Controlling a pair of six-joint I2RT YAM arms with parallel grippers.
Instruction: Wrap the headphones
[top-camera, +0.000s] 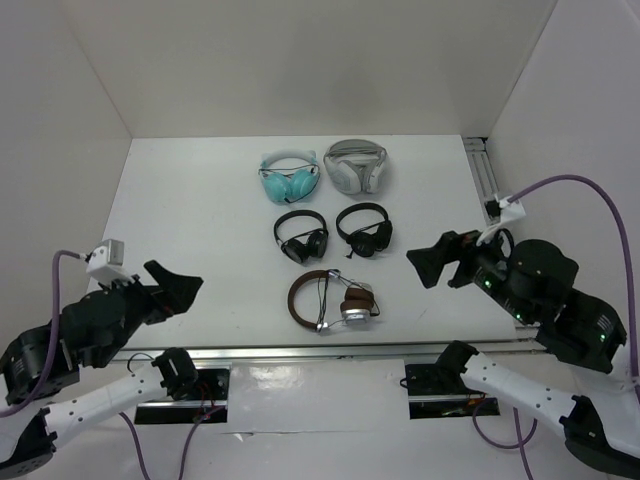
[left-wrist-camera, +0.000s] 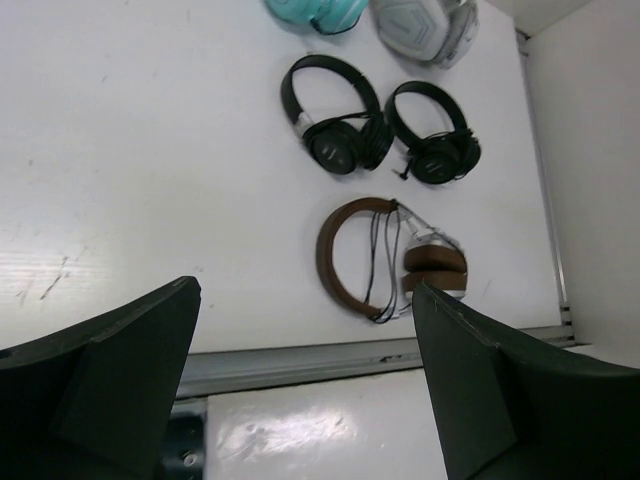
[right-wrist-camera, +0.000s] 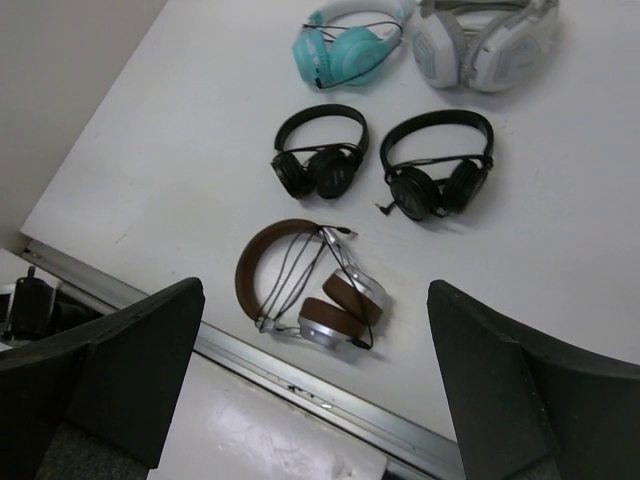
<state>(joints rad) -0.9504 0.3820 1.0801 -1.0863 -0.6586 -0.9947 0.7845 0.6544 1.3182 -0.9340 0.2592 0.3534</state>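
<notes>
**Desk:** Report the position of the headphones.

**Operator:** I see the headphones (top-camera: 355, 310) lying flat on the white table (top-camera: 200, 220), at the middle of its near edge, just beyond the metal rail (top-camera: 330, 352). The brown headband is on the left. The two ear cups are folded together on the right. The thin black cable (top-camera: 322, 298) runs in loose strands across the opening of the headband.

**Desk:** Report the condition of each gripper.

**Operator:** The left gripper (top-camera: 180, 287) hangs above the near left part of the table, well apart from the headphones. In my left wrist view its fingers (left-wrist-camera: 130, 370) stand wide apart, and the headphones show in the gap between them. It holds nothing. The right gripper (top-camera: 420, 268) hangs above the near right part of the table, to the right of the headphones and not touching them. In my right wrist view its fingers (right-wrist-camera: 500, 380) are likewise spread wide and hold nothing.

**Desk:** List the other items.

**Operator:** The left black pair (top-camera: 302, 238) and the right black pair (top-camera: 365, 230) lie side by side just beyond the headphones. Further back, the teal headphones (top-camera: 290, 180) lie beside the white-grey headphones (top-camera: 355, 165). I cannot tell whether those two touch.
</notes>
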